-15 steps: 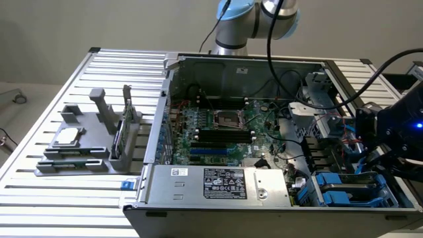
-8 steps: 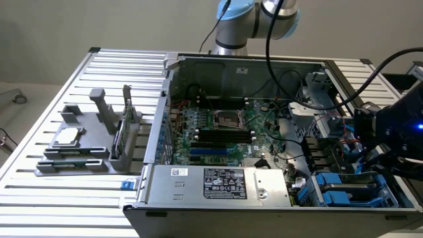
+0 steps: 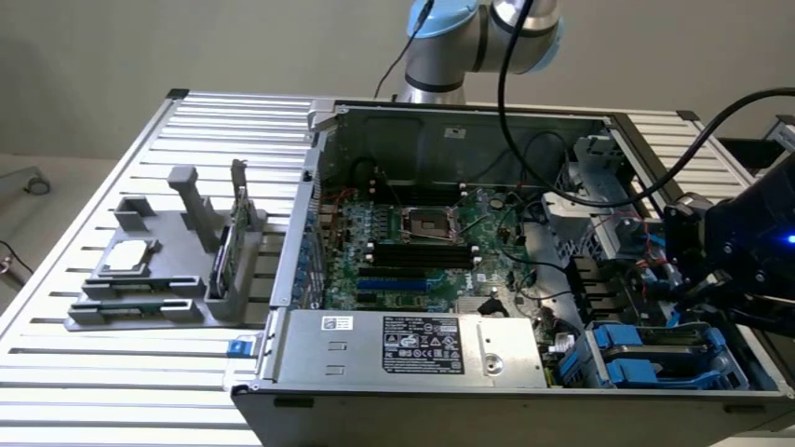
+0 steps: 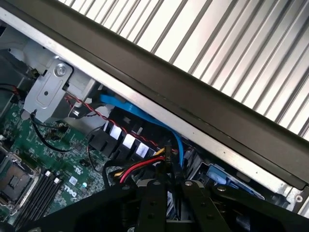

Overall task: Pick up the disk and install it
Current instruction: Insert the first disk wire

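The gripper (image 4: 171,193) hangs inside the open black-and-silver computer case (image 3: 435,372), over the drive bay in the corner at the exterior view's right. Whether it is clenched or released I cannot tell, nor whether it holds anything. The disk (image 3: 646,358), judged by its blue plastic carrier frame, appears to sit low in that bay, just below the gripper. Its silver face is hidden.

The step in hand looks like seating the disk. To do it well, the carrier should run square with the bay's rails, pressed evenly and not on one corner. The red-and-black twisted wires (image 4: 96,113) and the flat blue cable (image 4: 140,113) lie near and should stay clear of the gripper.

Counted: one arm, one gripper, one case, one green motherboard (image 3: 410,251). There is one silver power supply box with a white label (image 3: 410,345). The bay seems to show two blue frames side by side, though I cannot be sure. On the slatted aluminium worktop (image 3: 125,391) stands one grey plastic holder (image 3: 162,307), carrying one small square silver chip (image 3: 130,256) and one thin card (image 3: 223,256) set upright.
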You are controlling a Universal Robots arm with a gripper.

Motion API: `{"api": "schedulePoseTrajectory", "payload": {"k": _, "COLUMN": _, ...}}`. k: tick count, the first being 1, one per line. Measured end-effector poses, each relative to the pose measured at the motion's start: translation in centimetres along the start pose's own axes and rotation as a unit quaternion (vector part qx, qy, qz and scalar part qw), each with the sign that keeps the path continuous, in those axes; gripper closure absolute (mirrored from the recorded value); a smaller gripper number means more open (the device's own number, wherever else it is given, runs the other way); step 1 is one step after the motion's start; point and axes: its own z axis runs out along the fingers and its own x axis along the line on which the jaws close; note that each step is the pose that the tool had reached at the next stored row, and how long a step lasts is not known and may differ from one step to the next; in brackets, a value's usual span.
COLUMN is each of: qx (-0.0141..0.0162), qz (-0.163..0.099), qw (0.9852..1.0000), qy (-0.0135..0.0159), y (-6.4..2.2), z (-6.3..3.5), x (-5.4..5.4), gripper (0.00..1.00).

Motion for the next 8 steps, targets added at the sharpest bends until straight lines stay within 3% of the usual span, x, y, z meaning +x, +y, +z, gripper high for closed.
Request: {"api": "schedulePoseTrajectory", "payload": {"k": 8, "qx": -0.0018, "qz": 0.001, "qw": 1.0000, "qy": 0.0044, "y": -0.11, "z": -0.42, "x": 0.13, "gripper": 0.84}}
